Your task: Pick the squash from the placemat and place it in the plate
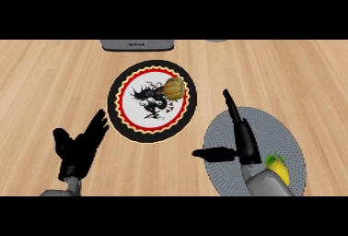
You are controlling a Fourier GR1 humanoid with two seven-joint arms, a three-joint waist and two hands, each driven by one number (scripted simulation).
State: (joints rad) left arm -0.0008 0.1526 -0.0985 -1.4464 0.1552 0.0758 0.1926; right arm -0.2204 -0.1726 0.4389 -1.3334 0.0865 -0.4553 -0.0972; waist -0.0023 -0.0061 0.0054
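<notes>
Squash (174, 88) sat on the plate's (122, 108) right rim, toward the counter's (61, 73) far edge. Right hand (239, 138) hovered over the grey placemat (285, 138), fingers straight, thumb spread, holding nothing; fingertips (227, 95) close to the squash, not touching. Left hand (80, 145) rested open near the near-left edge. Yellow-green item (279, 168) lay on the placemat.

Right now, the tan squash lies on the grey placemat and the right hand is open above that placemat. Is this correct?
Not quite. The head view shows the tan squash lying on the plate, near its right rim, not on the grey placemat. The right hand is indeed open above that placemat.
</notes>
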